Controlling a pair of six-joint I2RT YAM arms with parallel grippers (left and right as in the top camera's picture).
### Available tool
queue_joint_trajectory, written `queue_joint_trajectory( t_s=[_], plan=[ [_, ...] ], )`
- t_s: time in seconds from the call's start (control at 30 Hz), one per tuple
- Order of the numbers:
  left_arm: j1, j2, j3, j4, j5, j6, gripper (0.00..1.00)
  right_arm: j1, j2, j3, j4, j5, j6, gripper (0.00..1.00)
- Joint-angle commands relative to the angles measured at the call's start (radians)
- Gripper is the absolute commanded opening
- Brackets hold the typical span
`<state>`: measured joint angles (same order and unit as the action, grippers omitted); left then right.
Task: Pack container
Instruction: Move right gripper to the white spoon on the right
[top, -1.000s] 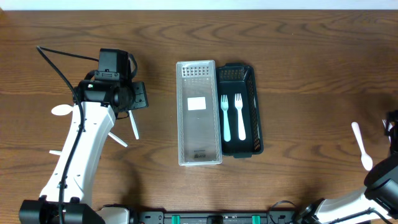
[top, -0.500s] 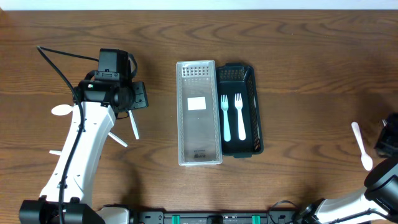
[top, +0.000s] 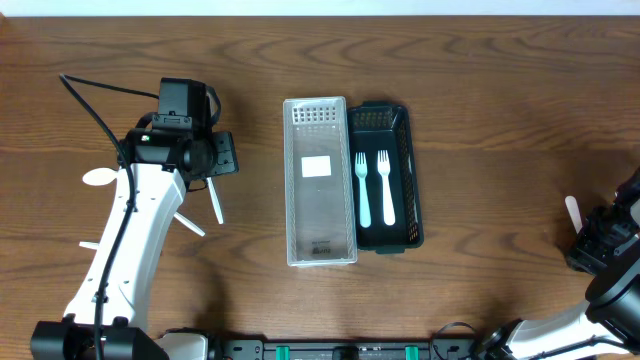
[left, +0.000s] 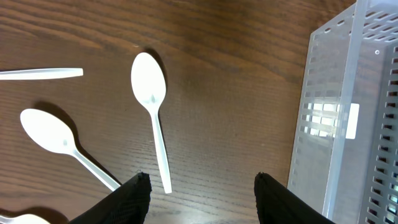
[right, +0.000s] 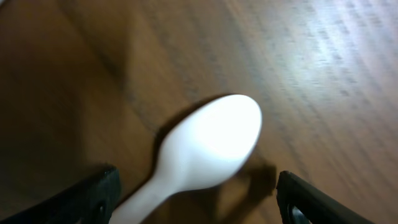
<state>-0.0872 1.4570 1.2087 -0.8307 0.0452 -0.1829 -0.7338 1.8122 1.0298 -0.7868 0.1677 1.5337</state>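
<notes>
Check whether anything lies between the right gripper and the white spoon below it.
Nothing visible does. In the right wrist view the right gripper is open, and the bowl of the white spoon lies on bare wood between its jaws, with no other object over it or beside it.

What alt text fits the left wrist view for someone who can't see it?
The open left tool hangs over a dark wooden table, a white plastic spoon lying with its handle end just inside one finger. A second spoon and a white utensil handle lie farther left; a clear perforated container fills the right edge.
</notes>
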Motion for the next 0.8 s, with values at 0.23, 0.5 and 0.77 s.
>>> queue_joint_trajectory(
  t_s=[0.23,0.5,0.77],
  plan=[
    [-0.002,0.002,0.020,-0.029,-0.012,0.006,0.56,0.001,-0.012,-0.060,0.040,0.014,0.051,0.78],
    [-0.002,0.002,0.020,-0.033,-0.012,0.006,0.56,-0.001,-0.012,-0.097,0.035,0.028,0.070,0.67],
    [-0.002,0.002,0.020,-0.045,-0.012,0.007,0.56,-0.014,-0.012,-0.097,0.032,0.069,0.070,0.62]
  ],
)
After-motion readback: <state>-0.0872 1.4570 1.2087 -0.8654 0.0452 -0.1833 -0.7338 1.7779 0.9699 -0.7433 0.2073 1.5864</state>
